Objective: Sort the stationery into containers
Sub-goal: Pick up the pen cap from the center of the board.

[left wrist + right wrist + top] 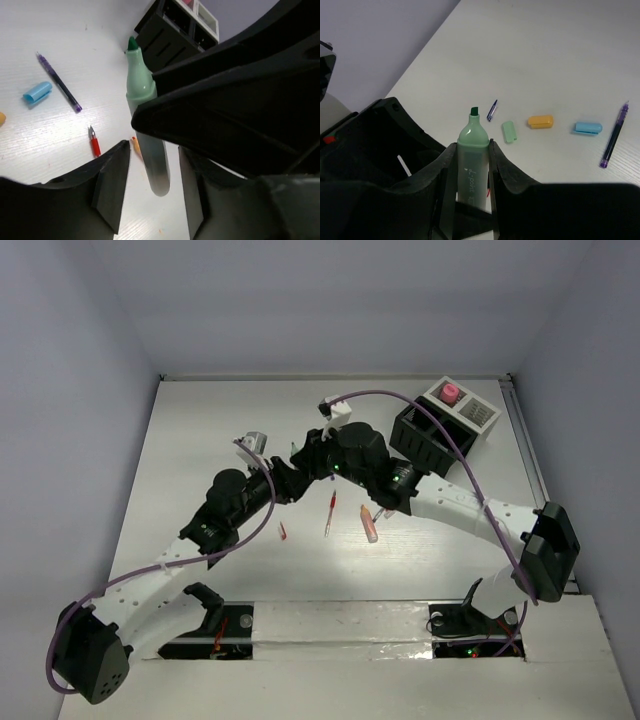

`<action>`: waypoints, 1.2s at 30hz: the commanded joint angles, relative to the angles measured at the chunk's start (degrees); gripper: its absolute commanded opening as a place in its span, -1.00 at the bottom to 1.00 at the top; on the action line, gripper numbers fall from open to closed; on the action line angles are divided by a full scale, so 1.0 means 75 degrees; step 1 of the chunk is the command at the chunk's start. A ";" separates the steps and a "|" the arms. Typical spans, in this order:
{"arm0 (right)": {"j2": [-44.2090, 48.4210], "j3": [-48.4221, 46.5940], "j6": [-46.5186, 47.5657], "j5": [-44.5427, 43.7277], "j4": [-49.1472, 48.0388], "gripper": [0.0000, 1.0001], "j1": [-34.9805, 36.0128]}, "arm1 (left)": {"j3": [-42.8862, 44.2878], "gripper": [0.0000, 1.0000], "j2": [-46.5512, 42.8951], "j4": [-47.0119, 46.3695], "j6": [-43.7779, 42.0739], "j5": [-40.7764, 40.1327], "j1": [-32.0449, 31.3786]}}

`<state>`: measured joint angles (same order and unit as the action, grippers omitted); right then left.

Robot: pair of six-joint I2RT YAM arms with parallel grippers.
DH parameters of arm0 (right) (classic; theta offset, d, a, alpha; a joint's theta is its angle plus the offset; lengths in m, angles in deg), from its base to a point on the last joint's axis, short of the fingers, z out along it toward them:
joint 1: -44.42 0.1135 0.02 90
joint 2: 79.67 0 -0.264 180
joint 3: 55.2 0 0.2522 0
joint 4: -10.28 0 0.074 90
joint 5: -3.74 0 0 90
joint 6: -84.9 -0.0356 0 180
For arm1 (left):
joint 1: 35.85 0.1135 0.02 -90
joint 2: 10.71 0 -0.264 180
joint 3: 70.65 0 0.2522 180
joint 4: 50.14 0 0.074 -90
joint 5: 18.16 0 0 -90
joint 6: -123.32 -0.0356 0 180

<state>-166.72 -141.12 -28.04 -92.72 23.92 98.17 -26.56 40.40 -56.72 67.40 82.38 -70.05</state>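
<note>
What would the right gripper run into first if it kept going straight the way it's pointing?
The green highlighter clamped in the right gripper leads, so its tip would likely meet the left gripper first, though depth is unclear.

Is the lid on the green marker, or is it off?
Off. The green marker has its dark tip poking out bare, and a loose green cap lies on the table.
</note>
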 commanded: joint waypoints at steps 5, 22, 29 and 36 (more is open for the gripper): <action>0.0122 0.0164 -0.0129 0.0017 -0.0465 -0.70 0.0086 | -0.0223 -0.92 -0.0205 -0.0933 -0.0068 -0.0971 -0.0116; 0.1574 0.0479 0.0726 0.2781 0.0146 0.39 -0.0511 | 0.1579 -1.00 -0.2162 0.3303 -0.1284 -0.1765 -0.0116; 0.0312 0.0341 0.0680 0.3158 0.0016 -0.44 -0.0511 | 0.3197 -1.00 -0.1765 0.4728 -0.2855 -0.3058 -0.0116; -0.2182 -0.0945 0.1135 0.2994 0.0635 -0.15 -0.0511 | 0.3223 -1.00 -0.1717 0.3967 -0.3280 -0.2896 0.0234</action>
<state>-178.70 -141.34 -22.70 -70.91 26.33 93.98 -3.08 27.53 -24.28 45.85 60.61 -70.20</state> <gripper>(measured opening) 0.398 0.149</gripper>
